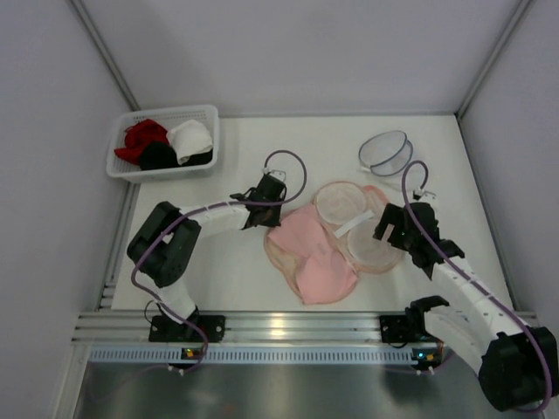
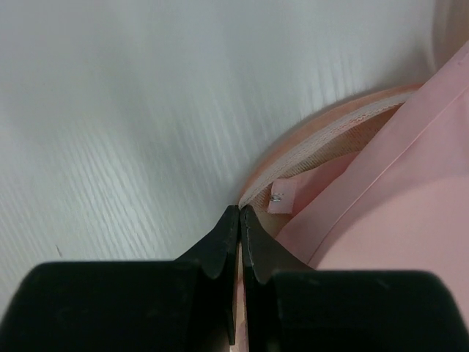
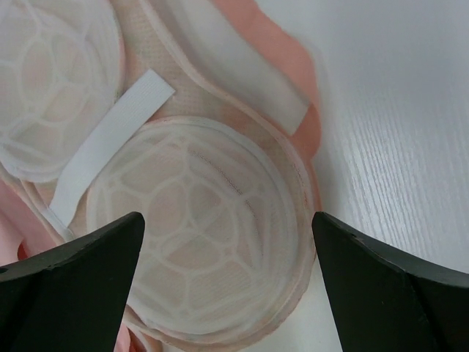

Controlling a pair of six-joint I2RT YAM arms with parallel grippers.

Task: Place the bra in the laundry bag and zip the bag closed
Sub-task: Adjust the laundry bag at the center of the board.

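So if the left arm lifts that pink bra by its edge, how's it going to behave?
The bra will probably droop: it lies flat and creased. Its rounded cups may hold some shape. It looks light, so the left gripper, pinched shut at the laundry bag's rim, may drag both.

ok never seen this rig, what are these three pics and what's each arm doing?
Two robot arms sit on a white table. The overhead picture looks down from behind them; the other two come from cameras on each wrist. The left gripper has its fingers shut at the rim of the open peach laundry bag, apparently pinching its edge. The pink bra lies across the bag. The right gripper hangs open over one mesh dome. A basket of garments and a spare mesh bag sit further back.
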